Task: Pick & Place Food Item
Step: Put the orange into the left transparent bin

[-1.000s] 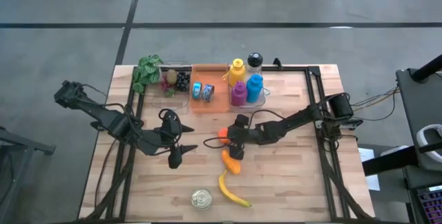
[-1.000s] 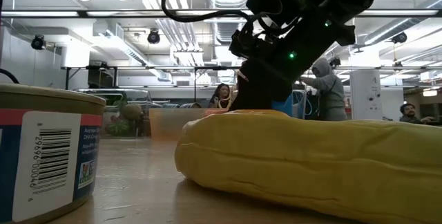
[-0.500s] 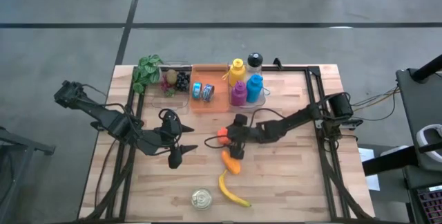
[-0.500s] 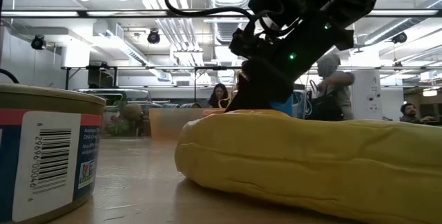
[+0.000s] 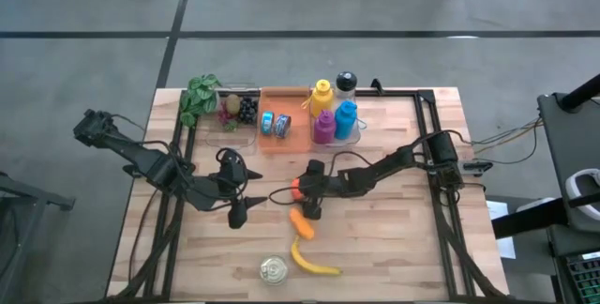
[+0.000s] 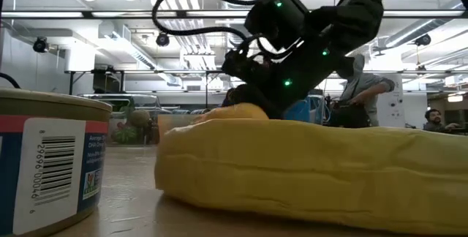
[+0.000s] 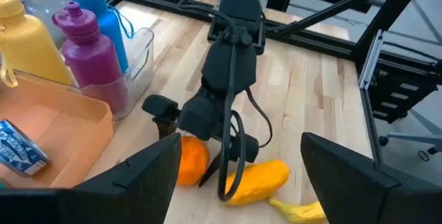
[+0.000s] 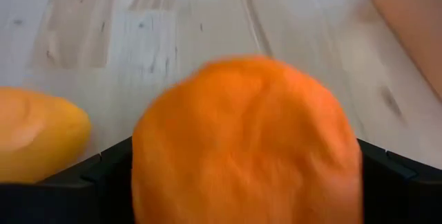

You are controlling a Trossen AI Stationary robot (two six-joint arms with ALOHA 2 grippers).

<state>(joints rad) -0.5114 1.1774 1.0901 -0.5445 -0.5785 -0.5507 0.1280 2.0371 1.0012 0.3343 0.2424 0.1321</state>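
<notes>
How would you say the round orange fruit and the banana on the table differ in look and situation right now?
Shape: the orange is round, while the banana is long and curved. Colour: the orange is deep orange, the banana yellow. Situation: the orange sits between the open fingers of the right gripper near the table's middle, whereas the banana lies free near the front edge, beside the can, with no gripper at it. Both rest on the wooden table.

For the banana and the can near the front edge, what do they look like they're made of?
The banana looks like soft plush fabric, matte: stitched seams run along its puffy body, so probably a stuffed toy, not real fruit. The can looks like metal with a glossy printed paper label; the barcode and a shiny ringed lid show.
</notes>
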